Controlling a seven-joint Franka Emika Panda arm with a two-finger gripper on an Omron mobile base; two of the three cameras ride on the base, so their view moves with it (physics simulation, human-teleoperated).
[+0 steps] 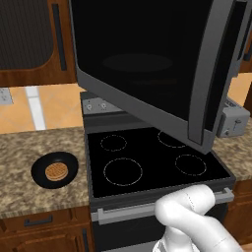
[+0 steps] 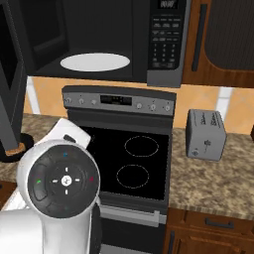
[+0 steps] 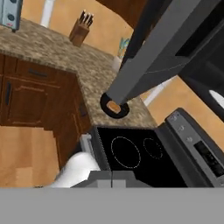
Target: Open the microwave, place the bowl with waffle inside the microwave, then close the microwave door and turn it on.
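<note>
The microwave [image 2: 163, 39] hangs above the stove, its cavity exposed with the white round plate [image 2: 94, 62] inside. The microwave door [image 1: 147, 64] stands swung wide open over the stove, its dark bar handle [image 1: 224, 64] at the right. The black bowl [image 1: 39, 174] rests on the granite counter left of the stove, with the waffle [image 1: 56, 171] in it. In the hand view the bowl [image 3: 105, 101] and waffle [image 3: 113, 106] lie far ahead, partly behind the door [image 3: 162, 57]. My gripper [image 3: 111, 178] is well away from them, fingertips together and holding nothing.
The black-topped stove [image 1: 147, 162] sits below the microwave, with a grey toaster [image 2: 205, 134] on the counter to its right. A knife block [image 3: 81, 28] stands far along the left counter. Wooden cabinets run under the counters and beside the microwave.
</note>
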